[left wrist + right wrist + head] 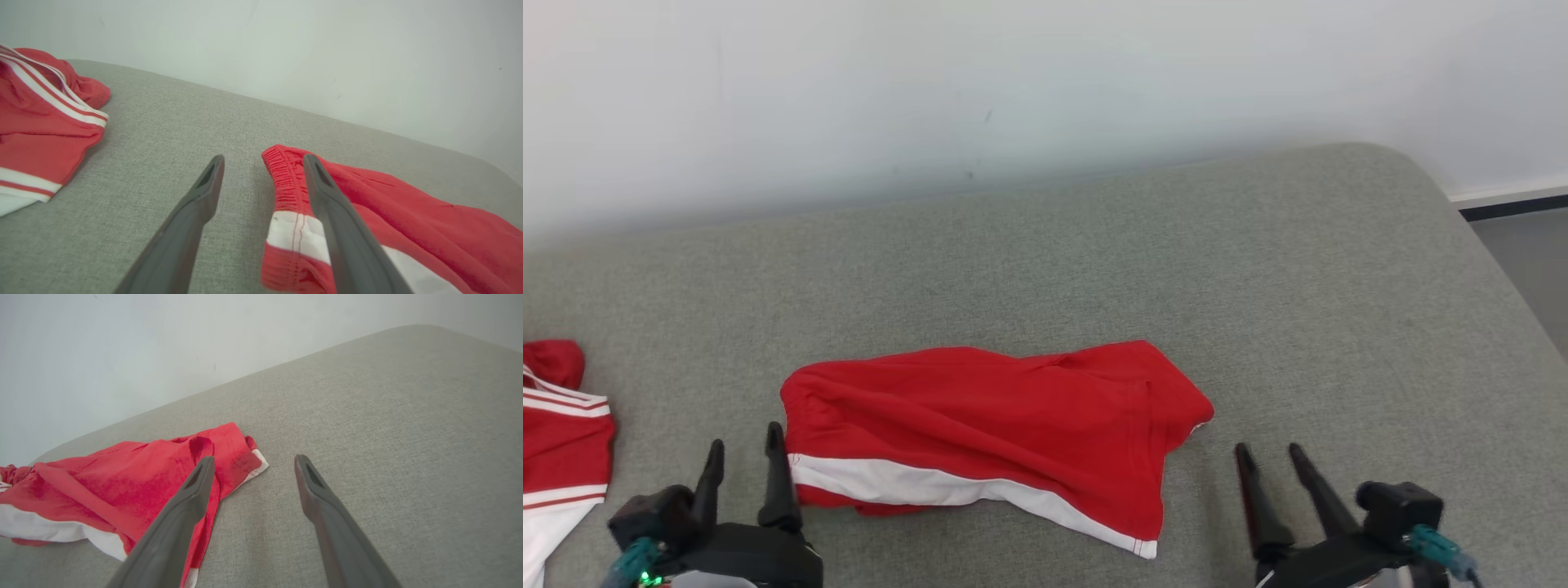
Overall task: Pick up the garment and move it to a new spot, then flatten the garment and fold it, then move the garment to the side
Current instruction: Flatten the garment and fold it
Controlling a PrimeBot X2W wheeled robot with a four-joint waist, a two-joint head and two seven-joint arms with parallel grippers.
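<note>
Red garment [988, 425] lies flat between my two released pincers on the grey cushioned surface [1094, 261].

From the head view I see the garment, red with a white band along its near edge, lying in the middle. The left pincer [745, 437] stands spread just beside its left end, the right pincer [1267, 447] stands spread near its right end, and neither grasps anything. A second red-and-white garment [564, 441] lies at the far left, well apart. In the left wrist view my fingers [196, 204] are spread, one over bare cushion and the other in front of the gathered waistband. In the right wrist view one open finger [179, 514] crosses the garment's right corner and the other is over bare cushion.
</note>
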